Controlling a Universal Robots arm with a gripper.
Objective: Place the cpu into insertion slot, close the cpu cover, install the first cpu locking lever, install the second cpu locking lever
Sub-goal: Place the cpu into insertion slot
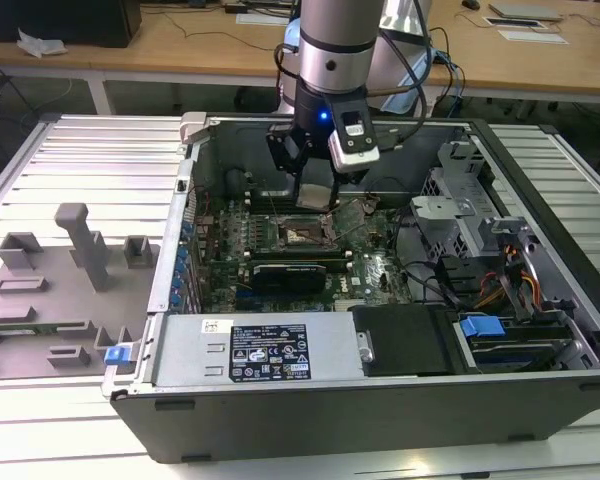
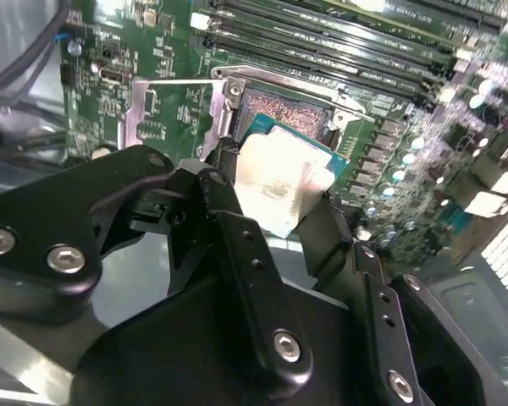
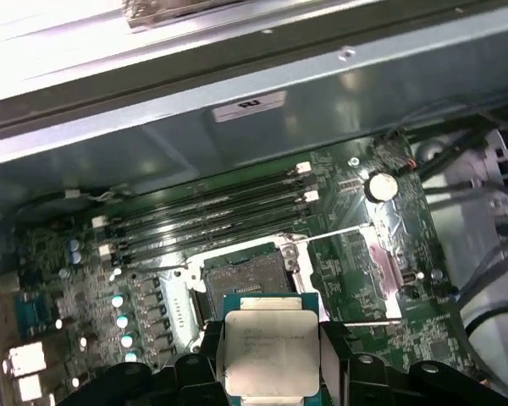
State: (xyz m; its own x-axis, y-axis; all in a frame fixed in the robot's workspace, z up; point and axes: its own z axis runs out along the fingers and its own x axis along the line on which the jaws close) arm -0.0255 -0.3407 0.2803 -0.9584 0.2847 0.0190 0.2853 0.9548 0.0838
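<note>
Cpu point(image 3: 269, 351) sits clamped by its edges in my end effector point(image 3: 271, 365), tilted just over the open insertion slot point(image 3: 241, 275) on the motherboard point(image 3: 85, 279). Beside the slot, the cpu cover point(image 2: 139, 114) stands swung open, inside the computer case point(image 1: 280, 400).

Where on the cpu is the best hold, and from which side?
By two opposite edges, from above its metal top, as the claw holds the cpu now: it is a thin flat square whose underside must face the socket.
</note>
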